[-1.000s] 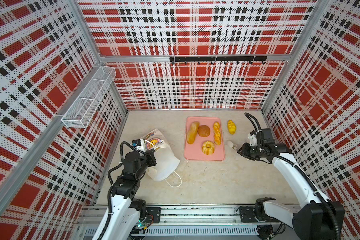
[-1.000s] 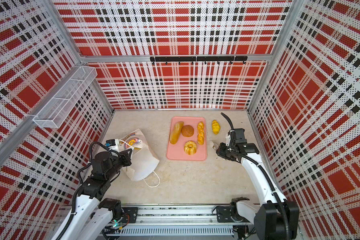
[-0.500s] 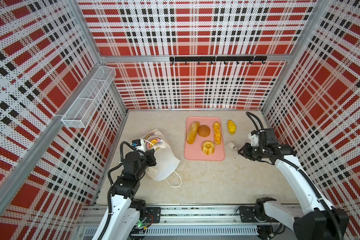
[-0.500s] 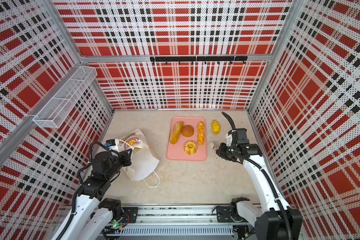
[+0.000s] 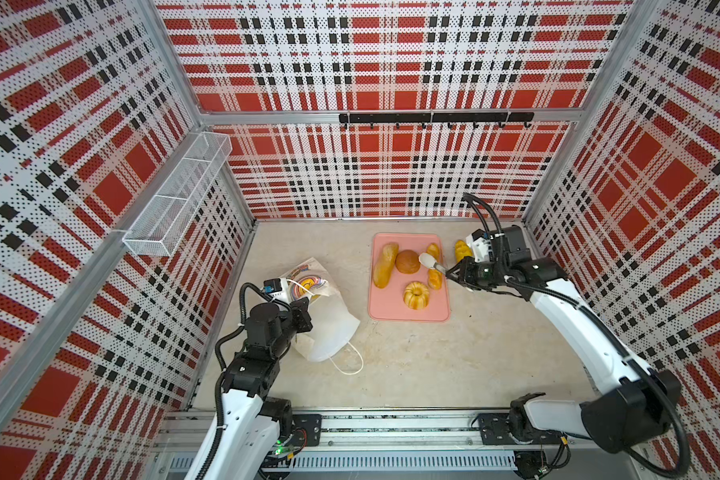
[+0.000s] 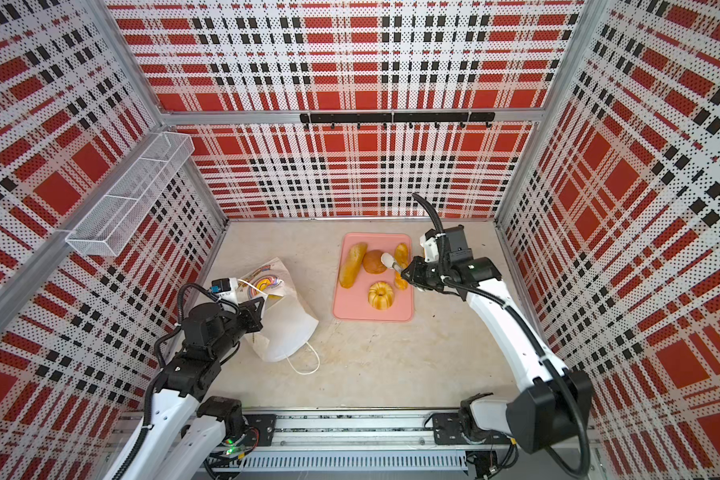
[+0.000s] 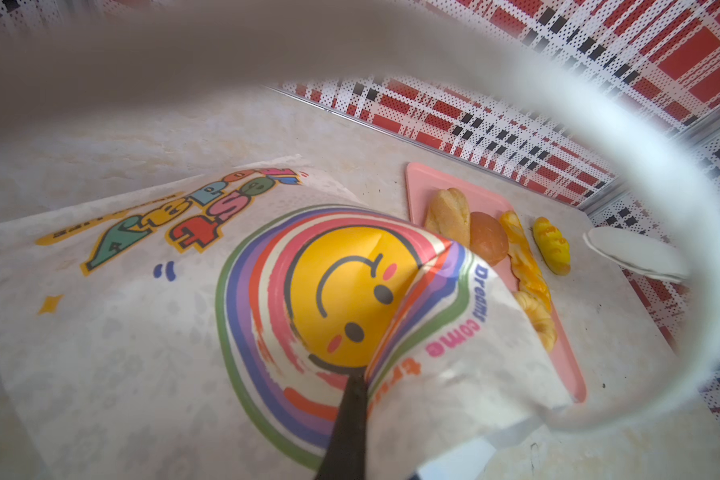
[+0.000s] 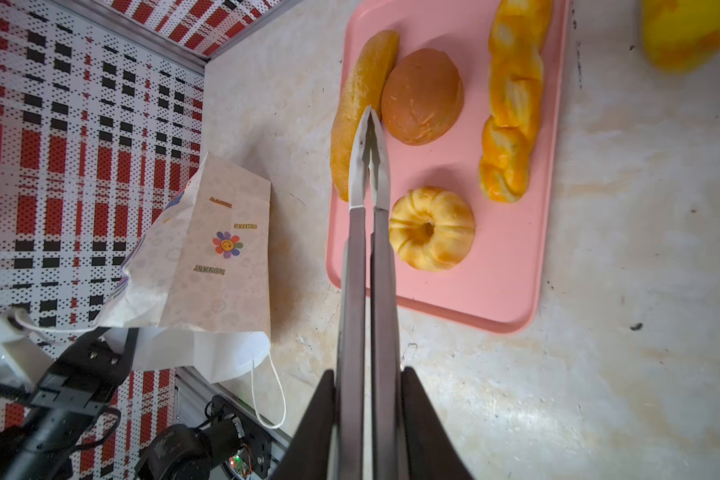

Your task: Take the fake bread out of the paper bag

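- While the paper bag (image 5: 329, 328) lies on its side on the table (image 5: 433, 374), left of the pink tray (image 5: 391, 311), no view looks inside it. Whether any bread remains in it cannot be told.
- Five pieces of fake bread (image 5: 415, 295) are already out. A long loaf (image 5: 385, 271), round bun (image 5: 407, 262), braided stick (image 5: 434, 280) and ring (image 6: 380, 295) sit on the tray. A small roll (image 5: 461, 250) sits on the table just beside the tray's right edge.
- The left gripper (image 5: 304, 318) is pinched tight on a fold of the bag's paper.
- The right gripper (image 8: 368, 372) is clamped on the handles of metal tongs (image 8: 358, 174). Their blades are pressed together, empty, over the tray near the round bun.
- The bag lies to the left of the tongs, across the tray. Its long axis runs roughly from far to near. Its plain white end, probably the mouth, faces the near edge. The left arm is nearer but occupied, so the tongs would likely have to swing left and come in from the near side.
- Only the left wrist view shows the rainbow and smiley print up close, a dark jaw biting the folded paper, and a cord handle (image 7: 715, 291) looping blurred close to the lens.
- Only the right wrist view shows the blades meeting with nothing between them, and the flower print on the bag's side panel.
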